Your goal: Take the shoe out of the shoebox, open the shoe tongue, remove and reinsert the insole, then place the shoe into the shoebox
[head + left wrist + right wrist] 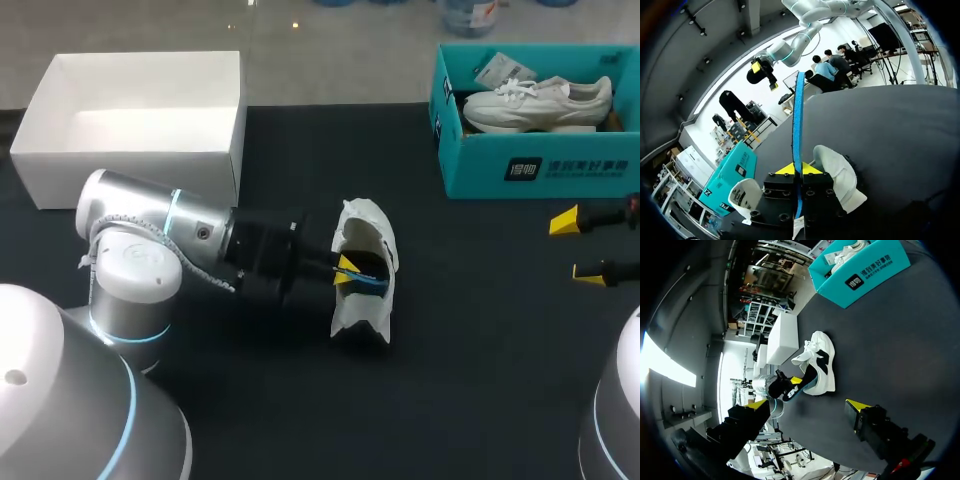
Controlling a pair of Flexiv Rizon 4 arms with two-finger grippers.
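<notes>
One white shoe (368, 228), centre frame | left gripper (347, 272) clamped on blue insole (798, 115) (at shoe's opening) | right gripper (577, 245) fingers apart, right edge

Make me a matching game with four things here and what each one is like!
Things:
1. white box
2. teal shoebox
3. blue insole
4. right gripper

States:
A. pinched in the left gripper
B. has a white shoe lying inside
C. open, holding nothing
D. nothing inside it

Pairs: 1-D, 2-B, 3-A, 4-C
</notes>
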